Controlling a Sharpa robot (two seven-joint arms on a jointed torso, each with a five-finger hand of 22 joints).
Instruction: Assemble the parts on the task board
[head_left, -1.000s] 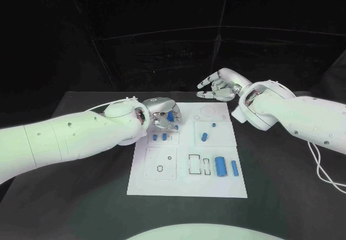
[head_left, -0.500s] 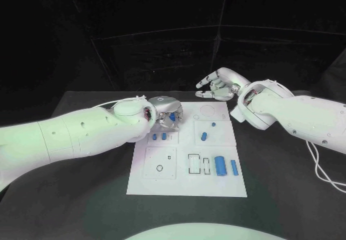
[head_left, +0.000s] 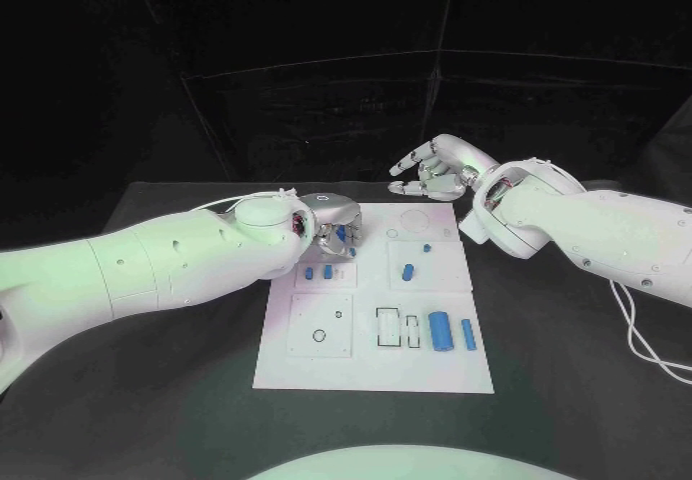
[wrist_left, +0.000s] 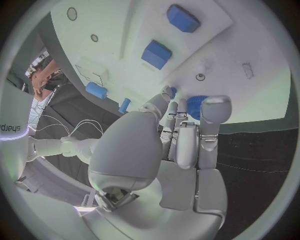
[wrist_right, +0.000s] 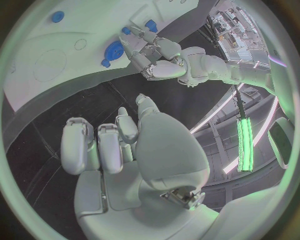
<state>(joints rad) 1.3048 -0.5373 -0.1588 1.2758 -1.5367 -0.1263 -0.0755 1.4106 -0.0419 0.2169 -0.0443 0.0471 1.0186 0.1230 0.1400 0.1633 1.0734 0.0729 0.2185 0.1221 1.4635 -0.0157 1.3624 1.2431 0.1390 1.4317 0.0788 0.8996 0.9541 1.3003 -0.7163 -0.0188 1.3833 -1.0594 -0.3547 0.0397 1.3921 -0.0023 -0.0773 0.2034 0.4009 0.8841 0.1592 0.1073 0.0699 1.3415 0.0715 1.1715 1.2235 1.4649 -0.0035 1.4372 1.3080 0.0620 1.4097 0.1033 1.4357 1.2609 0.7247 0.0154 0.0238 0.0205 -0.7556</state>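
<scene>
1. Since the earlier frames, the left hand (head_left: 335, 232) has shifted slightly along the far-left corner of the task board (head_left: 378, 365); the right hand (head_left: 437, 172) has stayed raised beyond the board's far edge.
2. Left hand: its fingers (wrist_left: 210, 112) are curled downward over a round blue part (wrist_left: 196, 106) at the board's far-left corner. The fingers touch or nearly touch this part; a firm grip cannot be confirmed.
3. Right hand: it hovers above the black table (head_left: 173, 400), clear of the board. Its fingers (wrist_right: 77, 142) are loosely curled and apart, holding nothing.
4. Task board: it lies flat in the middle of the table.
5. Parts on the board:
   - two small blue blocks (head_left: 319, 271) lie just beside the left hand;
   - an oblong blue part (head_left: 408, 271) lies in the centre-right panel;
   - a thick blue cylinder (head_left: 441, 332) and a thin blue cylinder (head_left: 469, 335) lie side by side near the board's right edge.
</scene>
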